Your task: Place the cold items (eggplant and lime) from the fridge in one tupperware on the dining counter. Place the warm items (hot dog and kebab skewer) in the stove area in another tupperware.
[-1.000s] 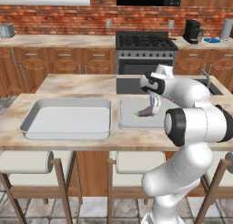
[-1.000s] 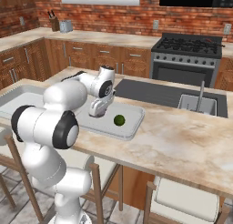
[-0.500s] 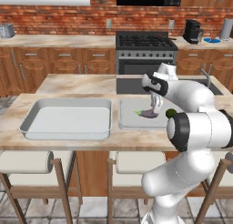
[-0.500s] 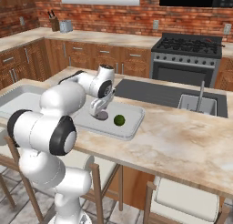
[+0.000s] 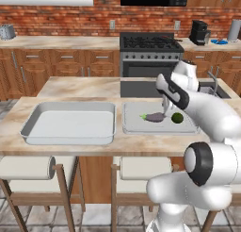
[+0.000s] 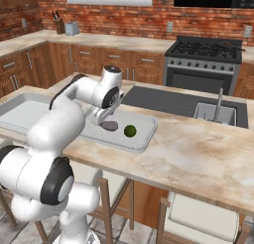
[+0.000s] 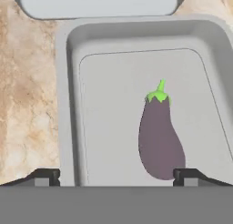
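Observation:
A purple eggplant (image 7: 159, 136) lies flat in the smaller grey tupperware (image 7: 68, 104), its green stem pointing away from the hand. My gripper (image 7: 117, 177) hangs open just above it, one fingertip (image 7: 45, 176) over the tray wall and the other at the eggplant's fat end. From the base views, the eggplant (image 5: 154, 117) and a green lime (image 5: 177, 117) rest side by side in that tupperware (image 5: 136, 127) on the dining counter, with the gripper (image 5: 165, 107) right over them. The lime (image 6: 130, 131) sits right of the eggplant (image 6: 110, 125). The hot dog and kebab skewer are out of view.
A larger empty tupperware (image 5: 70, 125) sits to the left on the same counter. Behind the counter are a sink (image 6: 216, 114) with a faucet and the stove (image 5: 149, 45). Stools (image 5: 28, 167) stand along the counter's near edge.
The jaws have spread wide and the eggplant now lies free in the tupperware. The hand has lifted slightly and swung toward the lime side.

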Controlling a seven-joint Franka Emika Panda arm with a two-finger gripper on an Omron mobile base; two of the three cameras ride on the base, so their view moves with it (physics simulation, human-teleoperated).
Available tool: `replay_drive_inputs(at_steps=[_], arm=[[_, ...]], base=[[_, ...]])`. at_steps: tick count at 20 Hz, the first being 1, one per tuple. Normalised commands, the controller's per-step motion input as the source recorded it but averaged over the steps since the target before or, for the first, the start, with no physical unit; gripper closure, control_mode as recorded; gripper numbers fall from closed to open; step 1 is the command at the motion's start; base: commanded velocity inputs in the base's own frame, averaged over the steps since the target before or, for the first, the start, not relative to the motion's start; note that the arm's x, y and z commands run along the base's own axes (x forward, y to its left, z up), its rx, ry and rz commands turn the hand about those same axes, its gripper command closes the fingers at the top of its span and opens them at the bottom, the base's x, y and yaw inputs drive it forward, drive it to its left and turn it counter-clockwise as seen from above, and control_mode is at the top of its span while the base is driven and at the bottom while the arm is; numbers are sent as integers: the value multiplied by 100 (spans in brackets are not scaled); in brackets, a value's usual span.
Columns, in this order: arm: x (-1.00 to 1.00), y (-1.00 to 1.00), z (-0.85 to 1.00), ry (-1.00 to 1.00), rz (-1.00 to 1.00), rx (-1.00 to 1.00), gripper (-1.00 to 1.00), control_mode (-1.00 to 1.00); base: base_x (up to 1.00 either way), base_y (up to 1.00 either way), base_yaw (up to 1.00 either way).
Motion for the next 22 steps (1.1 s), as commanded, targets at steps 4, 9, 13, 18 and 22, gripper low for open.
replay_drive_inputs(at_steps=[4,9,13,18,22], arm=[[-66,0,56,0,-15,10,-100,-100],[-78,0,42,0,-27,12,-100,-100],[-83,0,35,0,-33,12,-100,-100],[-87,3,25,0,-37,12,-100,-100],[-89,7,20,0,-38,10,-100,-100]], base=[[0,0,0],[0,0,0],[0,0,0],[0,0,0],[0,0,0]])
